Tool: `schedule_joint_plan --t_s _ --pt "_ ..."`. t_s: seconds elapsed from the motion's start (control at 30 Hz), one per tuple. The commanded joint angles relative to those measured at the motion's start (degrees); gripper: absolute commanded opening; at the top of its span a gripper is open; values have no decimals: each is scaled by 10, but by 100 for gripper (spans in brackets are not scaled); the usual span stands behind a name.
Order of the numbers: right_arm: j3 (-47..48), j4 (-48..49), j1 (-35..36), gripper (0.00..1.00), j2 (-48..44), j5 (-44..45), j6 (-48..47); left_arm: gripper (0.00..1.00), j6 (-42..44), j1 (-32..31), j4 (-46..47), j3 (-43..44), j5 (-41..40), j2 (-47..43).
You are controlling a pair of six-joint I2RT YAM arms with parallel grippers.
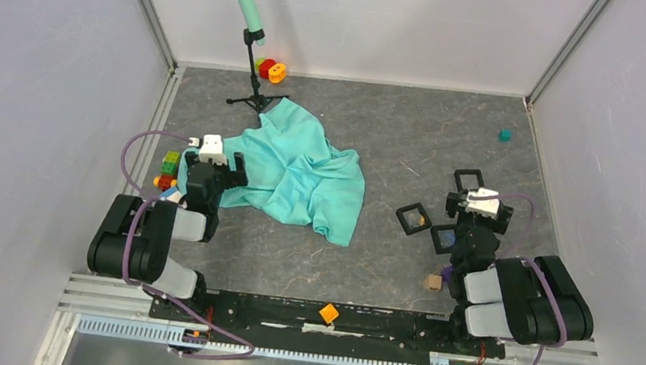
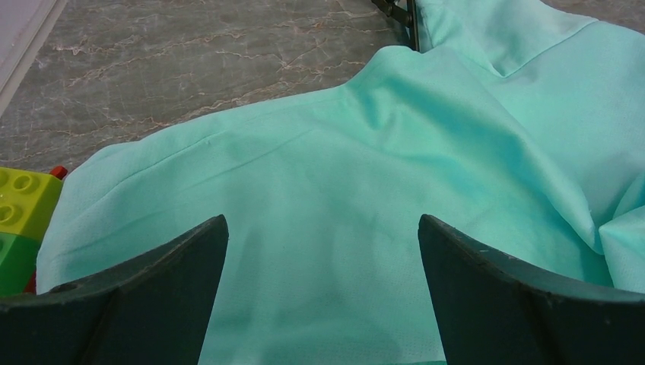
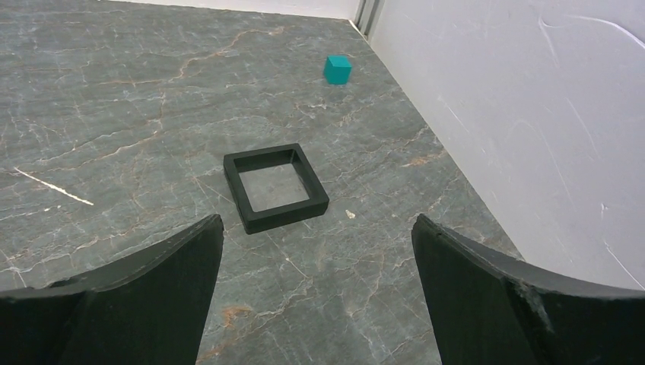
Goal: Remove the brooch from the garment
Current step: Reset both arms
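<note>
Garment (image 1: 302,175), a crumpled turquoise heap, lies left of the table's (image 1: 383,272) middle, spreading from the back towards the centre. Starting at the left wall (image 1: 33,113), a cluster of toy bricks (image 1: 171,163) sits touching the cloth's left edge, so there's little free room on that side. The left gripper (image 2: 322,224) hangs over that edge, jaws wide apart with nothing between them. Behind the cloth, a tripod stand (image 1: 255,83) has its feet against the fabric, with red and orange rings (image 1: 271,70) beside it. Right of the cloth is open floor. Farther right, black square frames (image 1: 412,217) ring the right gripper (image 3: 317,224), which is also spread and empty. A teal cube (image 3: 337,68) sits near the right wall (image 1: 634,163).
</note>
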Motion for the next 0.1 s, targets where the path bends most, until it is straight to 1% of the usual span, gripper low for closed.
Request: schedule_joint_plan --t_s 0.0,0.07 --pt "-63 22 -3 98 -1 -6 2 100 25 1 25 16 13 5" --pt "-63 22 -3 98 -1 -6 2 100 26 1 26 14 14 4"
